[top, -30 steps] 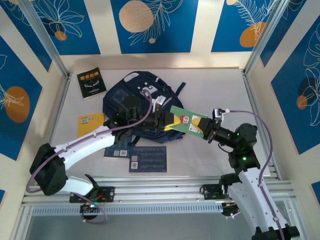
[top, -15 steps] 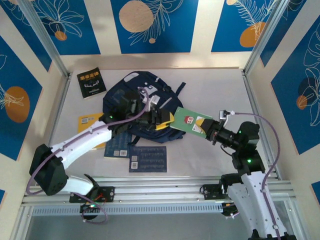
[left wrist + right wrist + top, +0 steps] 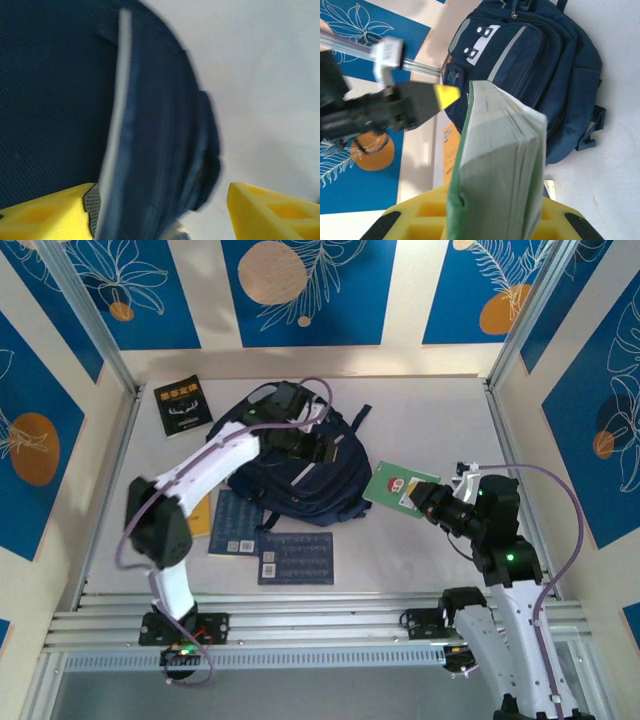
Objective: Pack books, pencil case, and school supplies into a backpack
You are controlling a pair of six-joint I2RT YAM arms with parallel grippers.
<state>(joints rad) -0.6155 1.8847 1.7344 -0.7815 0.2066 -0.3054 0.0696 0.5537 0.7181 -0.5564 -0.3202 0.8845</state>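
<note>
Right of centre in the overhead view, the right gripper [image 3: 425,498] clamps a thick green booklet [image 3: 397,484] just beside the navy blue fabric backpack [image 3: 300,490], likely poised for insertion. At mid-frame the left gripper [image 3: 318,448], jaws parted, straddles the backpack's edge, gripping nothing.

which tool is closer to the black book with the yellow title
Left. The left tool hangs over the backpack, to the right of the black book; the right tool is beyond the backpack's right side, holding the green booklet.
</note>
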